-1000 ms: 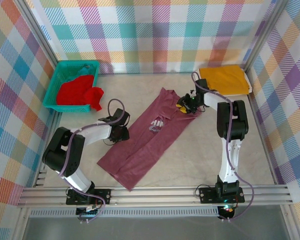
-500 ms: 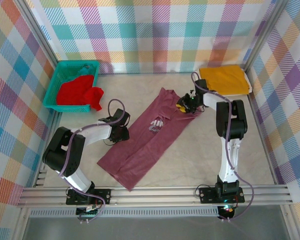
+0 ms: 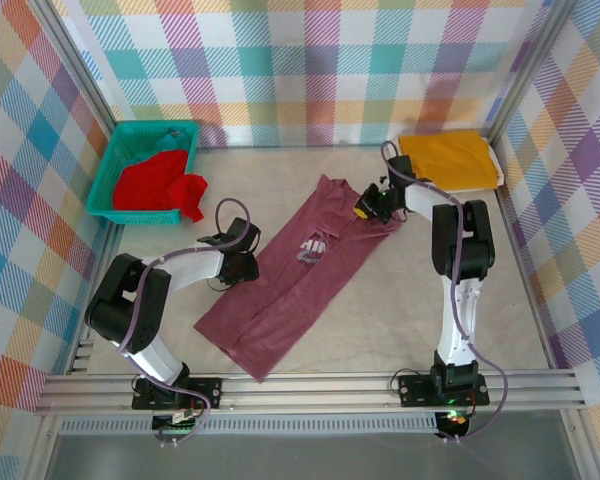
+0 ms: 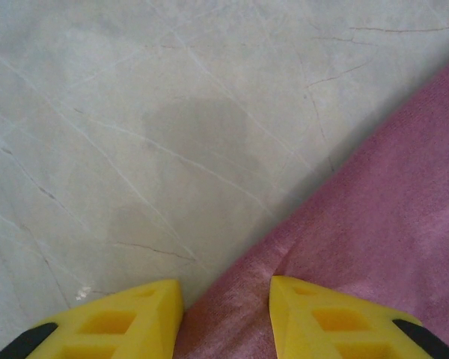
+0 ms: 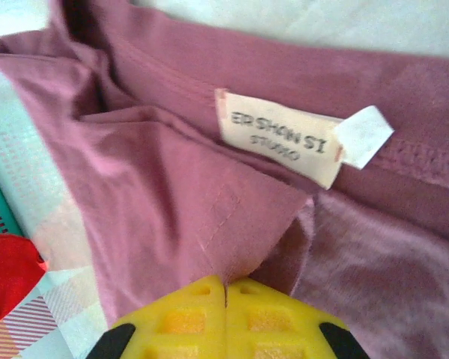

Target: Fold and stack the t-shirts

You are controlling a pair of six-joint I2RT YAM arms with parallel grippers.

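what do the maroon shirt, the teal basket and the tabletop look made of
Maroon shirt: soft matte knit, likely cotton; creases, shows stitched seams and a sewn neck label.
Teal basket: looks like moulded plastic, rigid even rim.
Tabletop: smooth, pale, marble-look with thin veins; stone or printed laminate, cannot tell.

Black jointed arms (image 3: 463, 245), looping purple cables (image 3: 231, 201), yellow black-tipped gripper fingers (image 4: 112, 321)
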